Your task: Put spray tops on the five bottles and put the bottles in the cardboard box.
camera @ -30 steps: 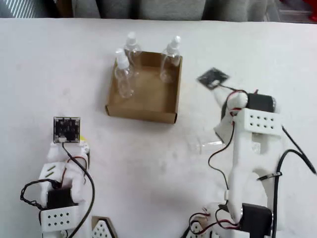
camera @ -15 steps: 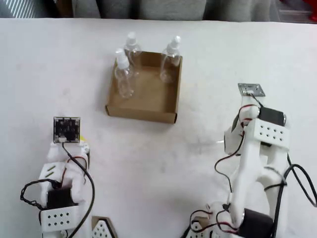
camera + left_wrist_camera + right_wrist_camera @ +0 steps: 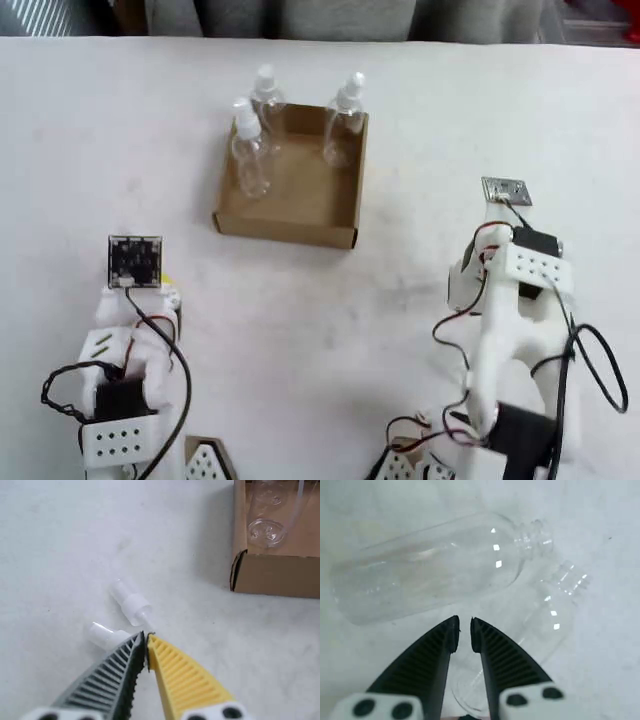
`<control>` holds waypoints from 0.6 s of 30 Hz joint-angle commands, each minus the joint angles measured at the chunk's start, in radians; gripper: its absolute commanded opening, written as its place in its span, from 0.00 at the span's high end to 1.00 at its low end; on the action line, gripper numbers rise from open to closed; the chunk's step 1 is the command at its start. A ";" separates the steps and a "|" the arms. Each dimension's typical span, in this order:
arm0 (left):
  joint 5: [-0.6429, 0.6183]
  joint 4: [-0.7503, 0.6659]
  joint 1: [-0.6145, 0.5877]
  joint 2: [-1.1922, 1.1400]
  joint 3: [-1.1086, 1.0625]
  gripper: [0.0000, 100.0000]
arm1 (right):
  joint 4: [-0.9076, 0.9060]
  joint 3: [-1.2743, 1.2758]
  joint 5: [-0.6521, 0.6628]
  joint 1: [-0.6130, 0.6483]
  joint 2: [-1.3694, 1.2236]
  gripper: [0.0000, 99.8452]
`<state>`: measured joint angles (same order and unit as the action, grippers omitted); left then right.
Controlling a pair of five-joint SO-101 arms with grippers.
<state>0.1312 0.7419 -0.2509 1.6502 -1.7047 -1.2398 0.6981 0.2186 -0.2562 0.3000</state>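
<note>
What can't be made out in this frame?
High view: the white right arm covers the table beneath it.
Left wrist view: the frame edge cuts off the brown cardboard box and the clear bottles standing in it, tops unseen.
Left wrist view: the grey finger partly hides one white spray top.
Right wrist view: the black fingers hide the base of one lying clear uncapped bottle.

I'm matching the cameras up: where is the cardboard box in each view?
High view: box mid-table, ahead of both arms.
Left wrist view: its near corner, past the left gripper and two spray tops.
Right wrist view: instead, two capless bottles lying flat.
Shared landmark: the standing bottle by the box's left wall.
</note>
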 commanded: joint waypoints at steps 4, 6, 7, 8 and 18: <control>0.008 -0.011 0.007 0.007 0.006 0.98 | 0.088 -0.035 0.002 -0.076 -0.131 0.98; 0.008 -0.011 0.007 0.007 0.006 0.98 | 0.091 -0.046 0.018 -0.108 -0.139 0.98; 0.008 -0.011 0.008 0.007 0.006 0.98 | 0.102 -0.046 0.021 -0.117 -0.142 0.98; 0.008 -0.011 0.008 0.007 0.006 0.98 | 0.122 -0.046 0.021 -0.124 -0.147 0.98; 0.008 -0.011 0.008 0.007 0.006 0.98 | 0.254 -0.176 -0.021 -0.122 -0.302 0.98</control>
<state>0.1312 0.7419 -0.2509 1.6502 -1.7047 -1.0035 0.6521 0.2202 -0.3713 0.0453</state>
